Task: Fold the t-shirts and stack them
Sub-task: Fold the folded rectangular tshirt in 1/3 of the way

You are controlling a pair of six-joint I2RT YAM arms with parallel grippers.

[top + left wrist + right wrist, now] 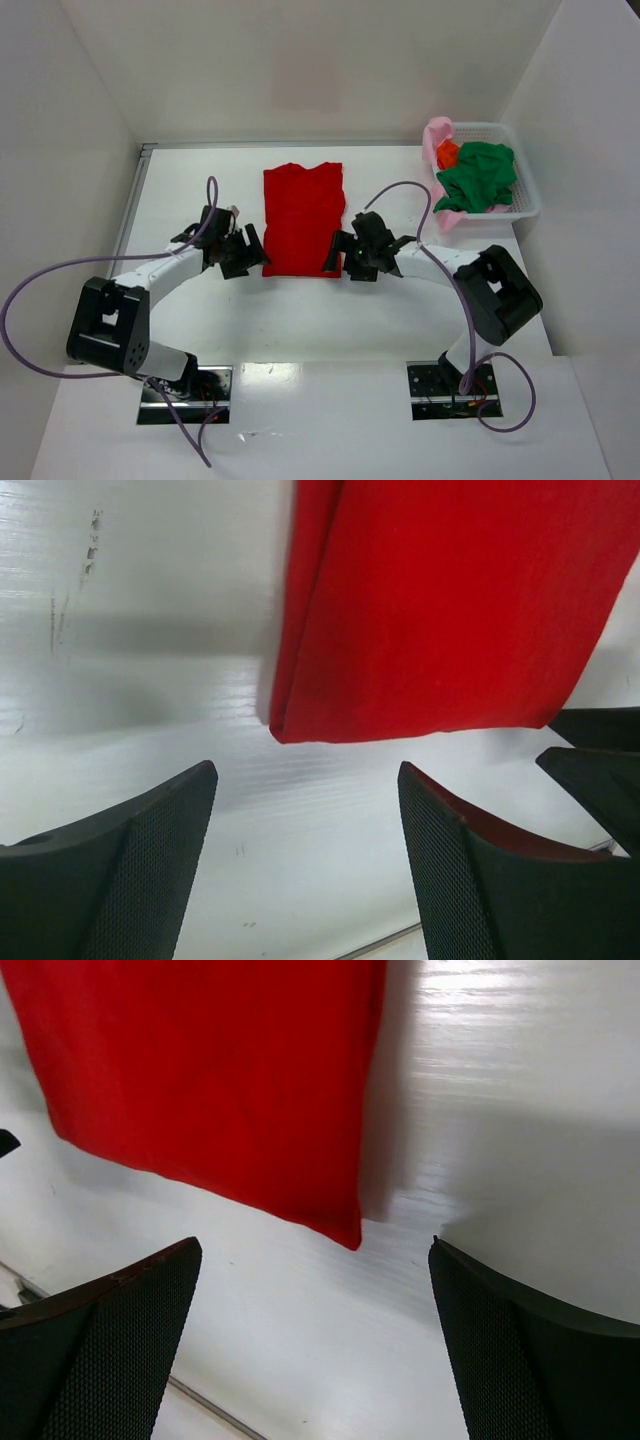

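Four fingers (120, 870), one red t-shirt (450, 610), three basketed shirts (480, 178)

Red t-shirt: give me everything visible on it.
The red t-shirt is plain, bright, soft-looking cloth, folded into a long narrow rectangle with no sleeves sticking out. It lies flat on the white table, its long axis running away from the arms. The left wrist view shows a doubled fold along its left edge. Its near corners sit just ahead of the open left gripper and right gripper; neither touches it.

folded t-shirt (303, 220): centre of table (200, 180) | other t-shirts (480, 178): heaped in basket (490, 126) at far right
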